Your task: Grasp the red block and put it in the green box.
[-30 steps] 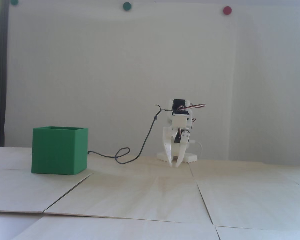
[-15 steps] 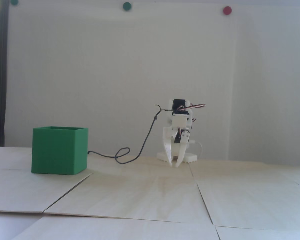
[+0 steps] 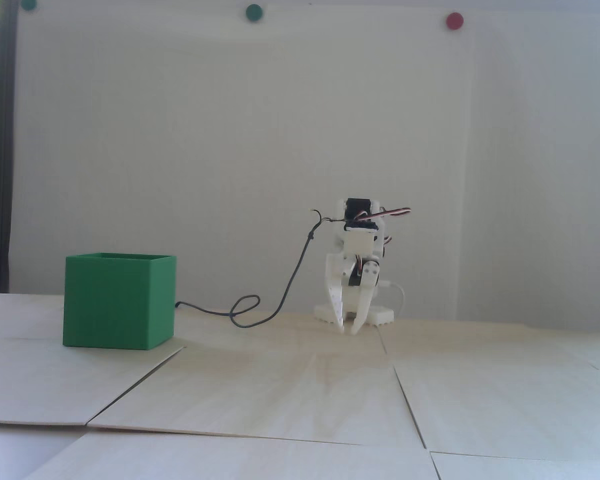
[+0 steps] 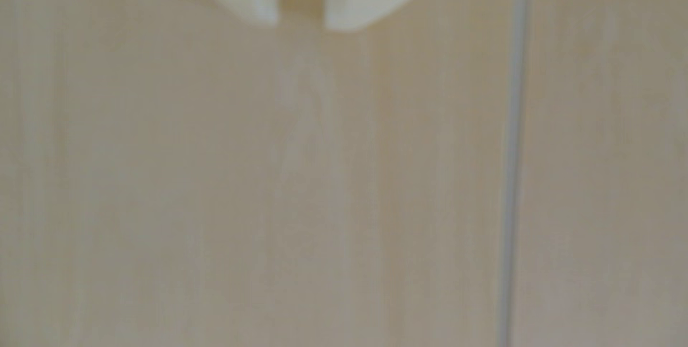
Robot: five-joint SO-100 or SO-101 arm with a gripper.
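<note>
Folding low over its base, the arm points the gripper (image 3: 349,327) at the bare wooden table (image 3: 300,390), jaws slightly parted around nothing. No red block shows in either view. Well to its left in the fixed view stands the green box (image 3: 119,301); I'd say finding the block must come first.

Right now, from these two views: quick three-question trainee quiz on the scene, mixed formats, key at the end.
1. True or false: a red block lies on the table in the fixed view.
2. In the fixed view, the green box stands: A) left of the arm, B) right of it, C) behind it.
3. Fill in: in the wrist view, the gap between the jaws of the gripper holds ____.

Key: 1 false, no red block shows in either view. 2 A. 3 nothing, only bare wood shows below.
</note>
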